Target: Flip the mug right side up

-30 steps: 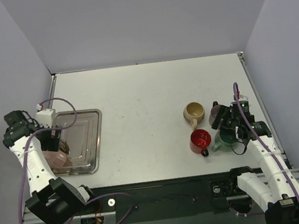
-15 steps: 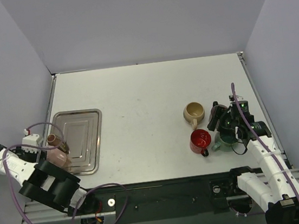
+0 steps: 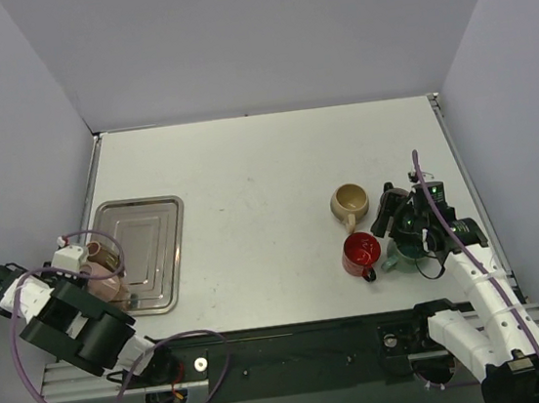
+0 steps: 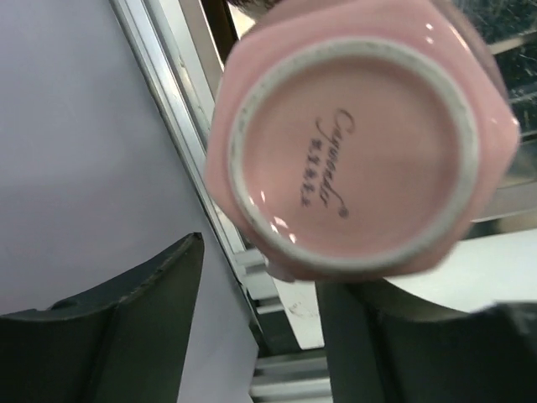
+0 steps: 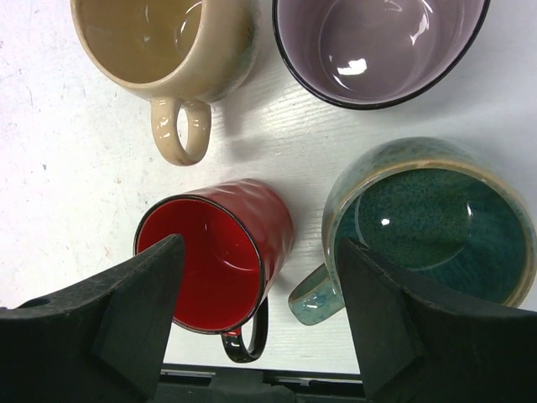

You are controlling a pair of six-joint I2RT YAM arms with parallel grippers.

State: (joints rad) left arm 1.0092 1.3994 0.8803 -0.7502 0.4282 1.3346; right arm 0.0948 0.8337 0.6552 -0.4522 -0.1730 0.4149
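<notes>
A pink mug point(image 3: 102, 273) stands upside down at the left edge of the metal tray point(image 3: 151, 238). In the left wrist view its base point(image 4: 352, 143), with a pale ring and printed script, faces the camera and fills the upper frame. My left gripper point(image 3: 76, 261) is beside the mug on its left, and its fingers stand apart point(image 4: 262, 273) with only the table's edge rail between them. The mug's edge hides the right fingertip. My right gripper point(image 3: 397, 221) is open and empty point(image 5: 260, 250), hovering over a red mug point(image 5: 210, 260) and a teal mug point(image 5: 436, 227).
Upright mugs cluster at the right: beige point(image 3: 350, 199), red point(image 3: 361, 250), teal point(image 3: 410, 255), and purple point(image 3: 387, 209) partly under the right gripper. The left wall and the table's left rail point(image 4: 180, 101) are close to the left arm.
The left arm swung from above the tray out to the far left, then came in a little toward the mug. The right gripper barely moved.
</notes>
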